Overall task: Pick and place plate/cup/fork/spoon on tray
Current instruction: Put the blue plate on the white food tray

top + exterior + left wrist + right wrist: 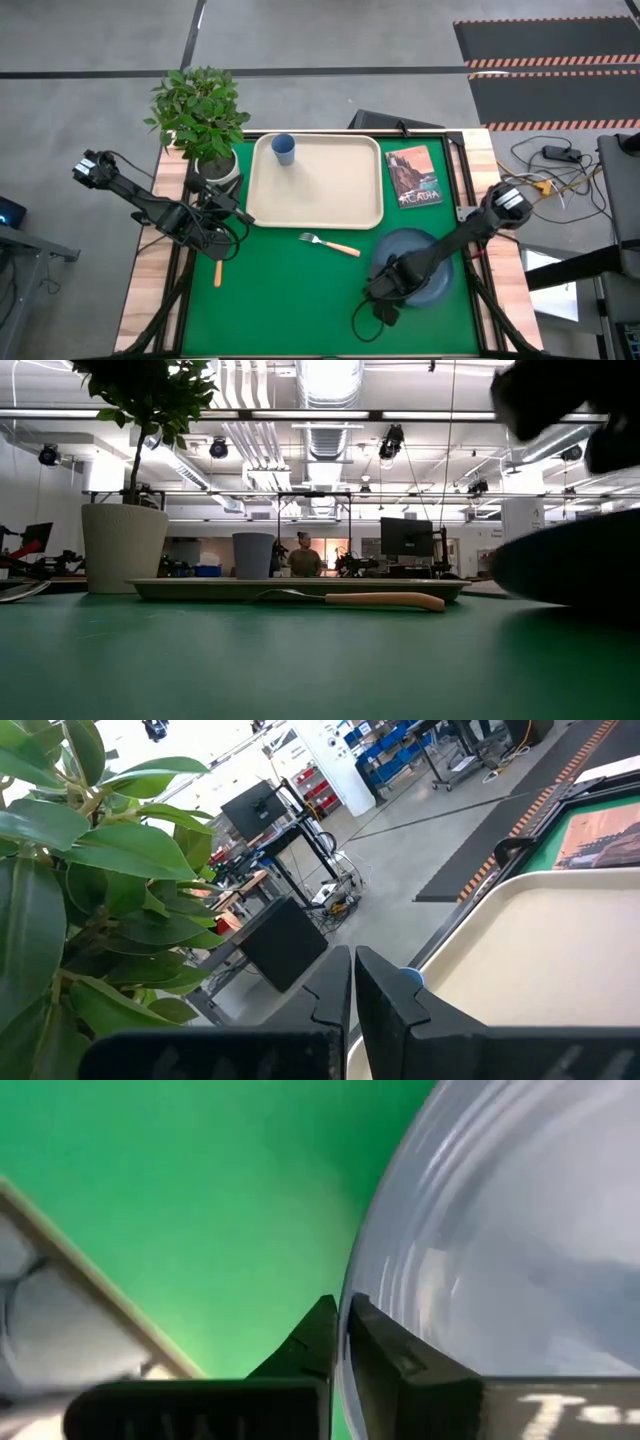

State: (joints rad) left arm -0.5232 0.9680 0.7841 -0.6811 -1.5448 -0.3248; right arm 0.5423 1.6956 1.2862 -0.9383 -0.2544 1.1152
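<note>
The slate-blue plate (425, 262) sits at the green mat's right near side, and fills the right part of the right wrist view (500, 1230). My right gripper (388, 287) is shut on its left rim. The cream tray (330, 195) lies at the far middle with the blue cup (284, 150) standing in its far left corner. The pale-handled fork (330, 244) lies on the mat just near the tray. The orange-handled spoon (218, 270) lies on the mat at the left. My left gripper (238, 208) is shut and empty at the tray's left edge, above the spoon's far end. My right gripper pinches the plate's raised rim (362, 1280) between its two fingers, one on the inside and one on the outside. The fingers come slanting down from the table's right. In the low view the held side (510, 560) looks tilted up; whether the far side rests on the mat, I cannot tell.
A leafy plant in a white pot (205, 150) stands at the tray's far left corner, close to my left arm. A picture-covered booklet (412, 176) lies right of the tray. Bare green mat (290, 300) stretches along the near side.
</note>
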